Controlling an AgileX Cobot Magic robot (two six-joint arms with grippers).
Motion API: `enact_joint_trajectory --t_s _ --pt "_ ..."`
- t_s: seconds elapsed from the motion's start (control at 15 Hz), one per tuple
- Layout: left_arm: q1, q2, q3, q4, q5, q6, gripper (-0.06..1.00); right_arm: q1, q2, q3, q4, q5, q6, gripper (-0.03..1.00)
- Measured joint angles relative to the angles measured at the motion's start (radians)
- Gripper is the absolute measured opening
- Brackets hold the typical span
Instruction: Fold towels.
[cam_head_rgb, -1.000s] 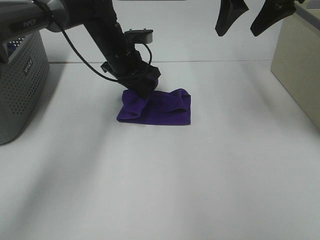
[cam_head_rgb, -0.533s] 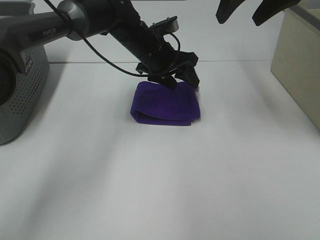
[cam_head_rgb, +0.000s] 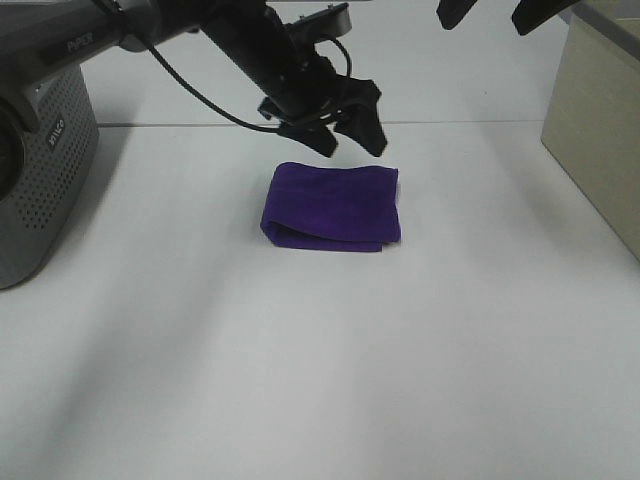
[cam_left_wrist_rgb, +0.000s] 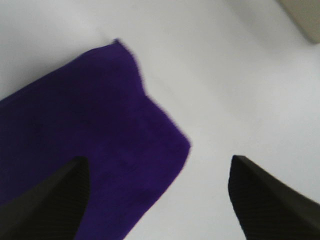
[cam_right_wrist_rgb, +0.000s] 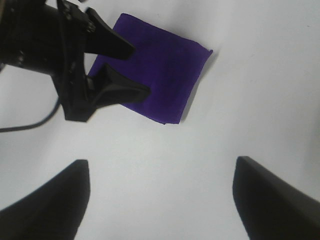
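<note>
My left tool (cam_head_rgb: 350, 150) hovers over the far edge of the folded purple towel (cam_head_rgb: 333, 205), jaws spread, gripping nothing. My right tool (cam_right_wrist_rgb: 161, 167) hangs high, spread and empty too.

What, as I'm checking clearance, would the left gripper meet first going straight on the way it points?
Probably the purple towel: the open left gripper points down at it near its far edge. Depth is unclear, so it might instead land on the bare table just beside that edge.

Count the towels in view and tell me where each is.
1. The towel lies folded mid-table, close by the open left pincer. More could be hidden inside the basket.
</note>
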Motion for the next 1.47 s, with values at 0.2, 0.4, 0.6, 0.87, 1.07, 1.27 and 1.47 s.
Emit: enact_joint_trajectory --t_s 0.2,0.4,0.6,0.87,1.07,1.27,1.47 --pt "0.061 -0.011 -0.099 0.304 0.055 -0.19 0.74 0.0 -0.028 0.0 -0.051 0.0 0.031 0.77" --pt "0.109 -0.048 -0.105 0.391 0.061 -0.242 0.75 0.0 -0.046 0.0 -0.13 0.001 0.088 0.77" --pt "0.247 -0.207 0.093 0.468 0.061 -0.256 0.75 -0.045 -0.084 0.014 -0.141 0.0 0.104 0.77" --pt "0.36 -0.493 0.351 0.484 0.063 -0.187 0.75 -0.05 -0.171 0.136 -0.158 0.0 0.104 0.77" --pt "0.379 -0.692 0.502 0.487 0.063 -0.19 0.75 -0.05 -0.306 0.255 -0.157 0.0 0.138 0.77" --pt "0.39 -0.891 0.705 0.497 0.063 -0.208 0.75 -0.05 -0.487 0.408 -0.155 0.0 0.157 0.77" --pt "0.39 -1.189 0.988 0.484 0.064 -0.211 0.75 -0.05 -0.731 0.618 -0.154 0.0 0.157 0.77"
